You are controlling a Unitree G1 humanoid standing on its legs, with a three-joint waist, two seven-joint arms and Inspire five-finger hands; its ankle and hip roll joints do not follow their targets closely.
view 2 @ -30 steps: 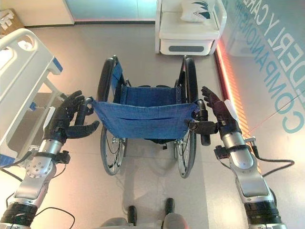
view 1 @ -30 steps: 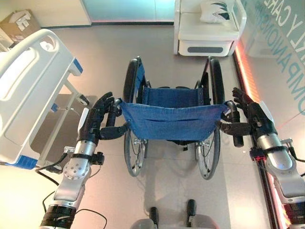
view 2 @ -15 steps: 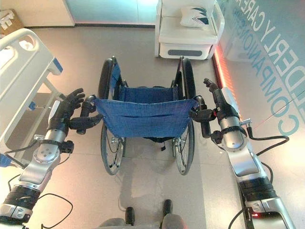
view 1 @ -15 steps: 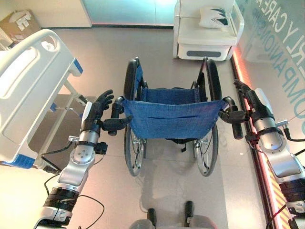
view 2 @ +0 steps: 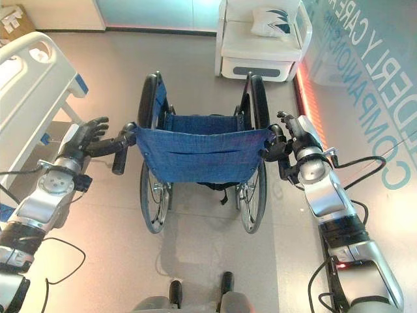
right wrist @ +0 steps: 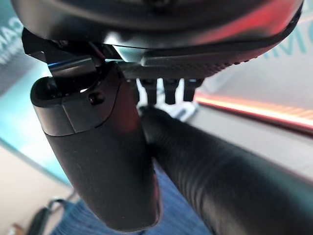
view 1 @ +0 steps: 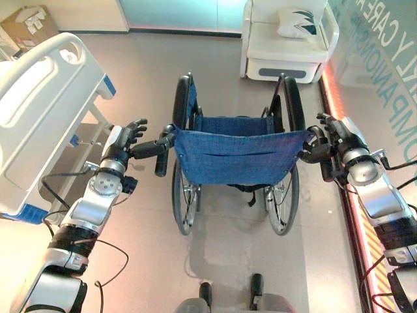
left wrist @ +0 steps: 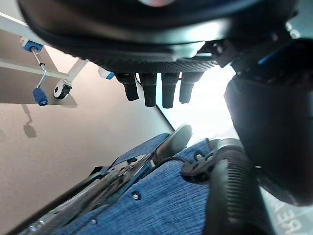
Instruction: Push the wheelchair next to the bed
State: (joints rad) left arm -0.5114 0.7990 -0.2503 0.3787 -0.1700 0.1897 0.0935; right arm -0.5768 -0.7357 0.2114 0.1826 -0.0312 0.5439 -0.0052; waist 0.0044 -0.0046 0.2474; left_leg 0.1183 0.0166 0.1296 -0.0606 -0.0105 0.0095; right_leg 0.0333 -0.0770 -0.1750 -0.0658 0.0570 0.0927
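Note:
The wheelchair (view 1: pixel 236 156), with a blue cloth back and black wheels, stands on the floor straight ahead, facing away. My left hand (view 1: pixel 125 141) is at its left push handle (view 1: pixel 162 156); the fingers are straight and the thumb (left wrist: pixel 274 132) lies across the ribbed grip (left wrist: pixel 234 196). My right hand (view 1: pixel 337 134) is at the right push handle (view 1: pixel 325 171), fingers straight, with the grip (right wrist: pixel 220 171) resting in the fork beside the thumb (right wrist: pixel 98 156). The white bed (view 1: pixel 39 111) stands to the left, its foot end level with the wheelchair.
A white armchair (view 1: pixel 287 49) with a cushion stands beyond the wheelchair at the back right. A glass wall with lettering and a red light strip (view 1: pixel 335 111) run along the right side. A cardboard box (view 1: pixel 26 23) sits at the far left. Bare floor separates bed and wheelchair.
The wheelchair has rolled forward, closer to the armchair, and the view has followed. Both arms have stretched out, and the hands now sit lower against the handles.

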